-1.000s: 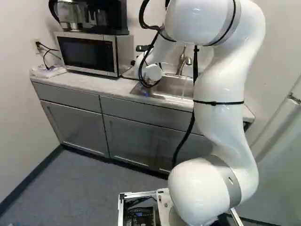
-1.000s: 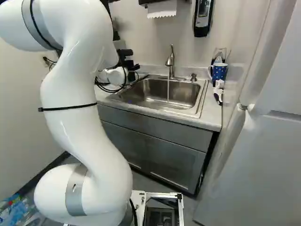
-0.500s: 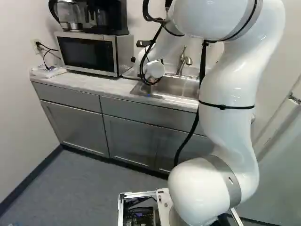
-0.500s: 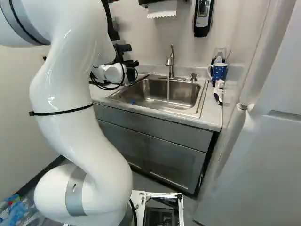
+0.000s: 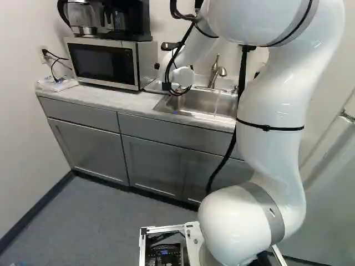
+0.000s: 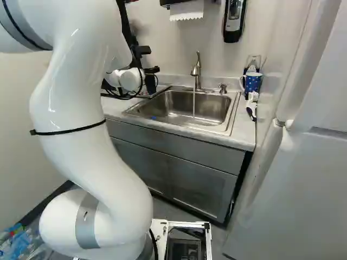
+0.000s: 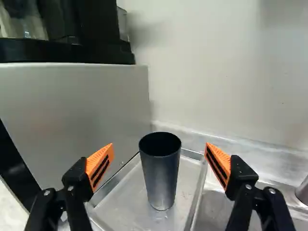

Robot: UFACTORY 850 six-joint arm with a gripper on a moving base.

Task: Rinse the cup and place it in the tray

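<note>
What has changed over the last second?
The white jointed arm has drawn back toward the base, its wrist rising slightly. The black end effector is open, the dark cylindrical cup standing ahead in the metal tray; whether it just let go isn't shown. Base, silver faucet and running water stayed the same.

No readable text, labels, numbers or signs.
</note>
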